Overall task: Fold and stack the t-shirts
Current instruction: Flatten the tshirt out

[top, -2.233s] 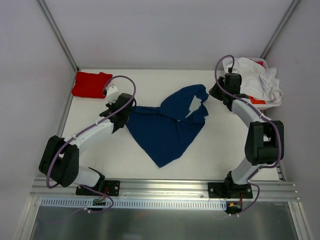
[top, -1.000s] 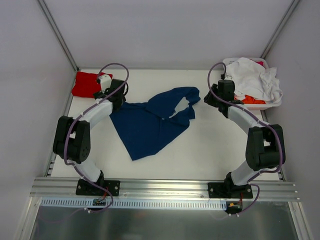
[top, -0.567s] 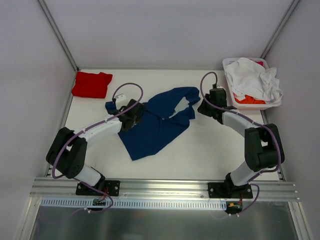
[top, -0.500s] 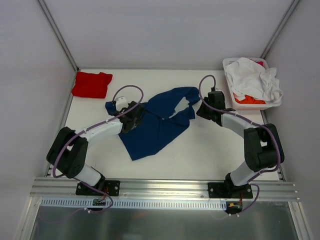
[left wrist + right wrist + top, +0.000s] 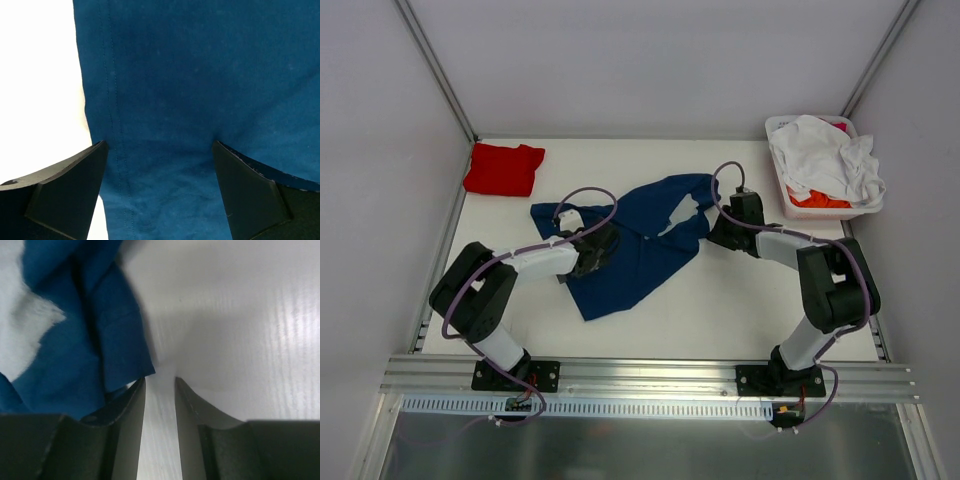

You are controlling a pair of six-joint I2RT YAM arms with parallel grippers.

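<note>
Navy t-shirt (image 5: 635, 250): lies unfolded and rumpled on the middle of the table (image 5: 740, 310). One pointed corner aims at the near edge and a sleeve reaches out to the left.
Pale print (image 5: 678, 208): a small light patch shows among the folds on the shirt's far right part.
Left gripper (image 5: 600, 248): sits low over the left part of the navy shirt. In the wrist view its fingers (image 5: 65, 185) stand wide apart, with flat blue cloth and a stitched hem running between them — nothing is pinched.
Right gripper (image 5: 715, 235): is down at the table by the shirt's right edge. In its wrist view only a narrow slit parts the fingers (image 5: 125, 420), and bare white table shows through it. A bunched blue fold ends just at the left fingertip, outside the gap — whether it touches cannot be told.
Red t-shirt (image 5: 503, 168): lies folded in the far left corner, well apart from both arms.
Basket (image 5: 820, 212): a white tub in the far right corner.
White t-shirts (image 5: 825, 155): heaped loosely in the basket.
Orange t-shirt (image 5: 820, 200): a strip peeks out under the white heap at the basket's near side.
</note>
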